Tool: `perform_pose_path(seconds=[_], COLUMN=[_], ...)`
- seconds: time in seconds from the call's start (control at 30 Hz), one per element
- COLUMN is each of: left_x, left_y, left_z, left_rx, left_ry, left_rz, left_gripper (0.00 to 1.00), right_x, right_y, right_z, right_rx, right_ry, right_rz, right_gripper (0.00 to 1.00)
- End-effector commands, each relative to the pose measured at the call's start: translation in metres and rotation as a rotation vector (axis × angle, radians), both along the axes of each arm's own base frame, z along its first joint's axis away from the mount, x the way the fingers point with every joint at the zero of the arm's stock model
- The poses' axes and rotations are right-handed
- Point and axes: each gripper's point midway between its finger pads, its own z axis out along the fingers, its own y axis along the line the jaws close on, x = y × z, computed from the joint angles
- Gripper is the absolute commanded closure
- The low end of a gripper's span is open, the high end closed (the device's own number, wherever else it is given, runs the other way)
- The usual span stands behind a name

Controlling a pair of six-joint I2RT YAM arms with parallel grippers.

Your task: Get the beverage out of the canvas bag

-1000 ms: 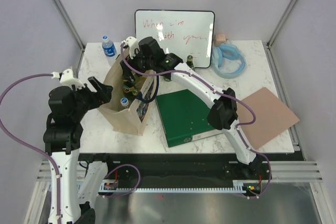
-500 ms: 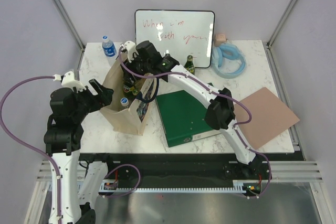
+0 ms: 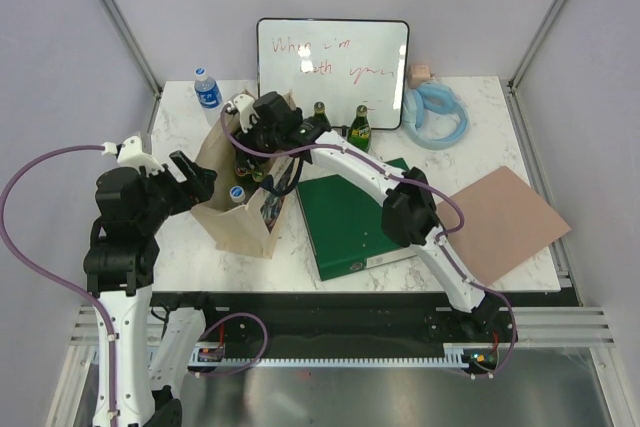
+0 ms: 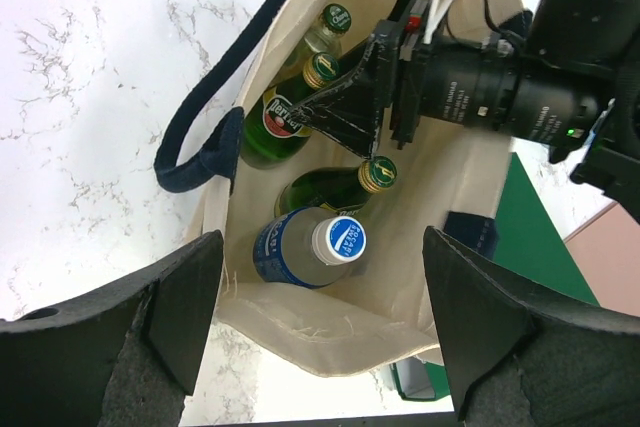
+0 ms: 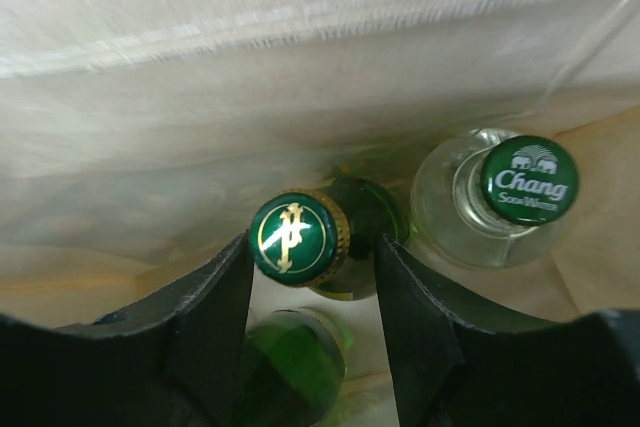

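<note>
The beige canvas bag (image 3: pixel 240 219) stands upright at the left of the table, with its dark handles hanging out. Inside the bag (image 4: pixel 330 319) are a blue-capped Pocari Sweat bottle (image 4: pixel 312 247), several green bottles and a Chang bottle (image 4: pixel 333 23). My right gripper (image 3: pixel 247 147) reaches down into the bag. It is open, and its jaws (image 5: pixel 312 249) straddle the neck of a green bottle with a gold-rimmed cap (image 5: pixel 297 238); the left finger touches the cap. The Chang cap (image 5: pixel 528 180) is to its right. My left gripper (image 3: pixel 196 175) is open and empty over the bag's near-left rim (image 4: pixel 322 247).
A whiteboard (image 3: pixel 333 62) stands at the back, with two green bottles (image 3: pixel 360 125) in front of it. A small water bottle (image 3: pixel 207 89) is at the back left. A green binder (image 3: pixel 350 222), a brown board (image 3: pixel 500 222) and a blue tube coil (image 3: pixel 437 117) lie to the right.
My right gripper has moved left and lower into the bag, uncovering the two green bottles by the whiteboard. My left gripper has barely moved.
</note>
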Motion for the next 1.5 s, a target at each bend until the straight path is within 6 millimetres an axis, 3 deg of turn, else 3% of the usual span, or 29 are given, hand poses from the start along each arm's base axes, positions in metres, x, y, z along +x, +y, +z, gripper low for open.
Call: perform_pose_path(seconds=[0.0,0.37,0.5,0.6,0.77,0.87,0.9,0.97,1.0,1.17,1.47], left_x=[0.002,0.004,0.004,0.003,0.000,-0.002,-0.002,-0.003,-0.003,-0.003,-0.007], left_y=[-0.004,-0.006,-0.007,-0.007,-0.008,-0.008,-0.008,-0.008,-0.008,-0.008,-0.013], left_z=[0.006,0.010,0.012,0.011,0.015,0.019,0.021,0.022,0.023,0.028,0.034], left_rx=[-0.035,-0.037,-0.040,-0.043,-0.047,-0.048,-0.048,-0.047,-0.047,-0.039,-0.049], left_ry=[-0.009,-0.004,-0.006,-0.003,-0.013,-0.025,-0.028,-0.031,-0.036,-0.049,-0.069], left_rz=[-0.008,-0.019,-0.025,-0.022,-0.023,-0.023,-0.023,-0.025,-0.023,-0.026,-0.050], left_gripper=[0.13,0.13,0.13,0.13,0.13,0.13,0.13,0.13,0.13,0.13,0.13], right_x=[0.007,0.007,0.007,0.006,0.004,-0.003,-0.006,-0.007,-0.009,-0.007,-0.009], right_y=[0.015,0.028,0.030,0.031,0.032,0.028,0.027,0.023,0.021,0.011,-0.014], right_z=[0.014,0.035,0.030,0.025,0.032,0.049,0.071,0.085,0.111,0.169,0.254], right_rx=[0.055,0.125,0.129,0.131,0.133,0.149,0.182,0.209,0.254,0.367,0.537], right_ry=[-0.057,-0.109,-0.108,-0.103,-0.137,-0.163,-0.201,-0.224,-0.265,-0.300,-0.340], right_rz=[0.019,0.053,0.065,0.071,0.108,0.148,0.158,0.162,0.162,0.139,0.099], right_gripper=[0.43,0.43,0.44,0.54,0.84,0.97,0.99,1.00,1.00,1.00,1.00])
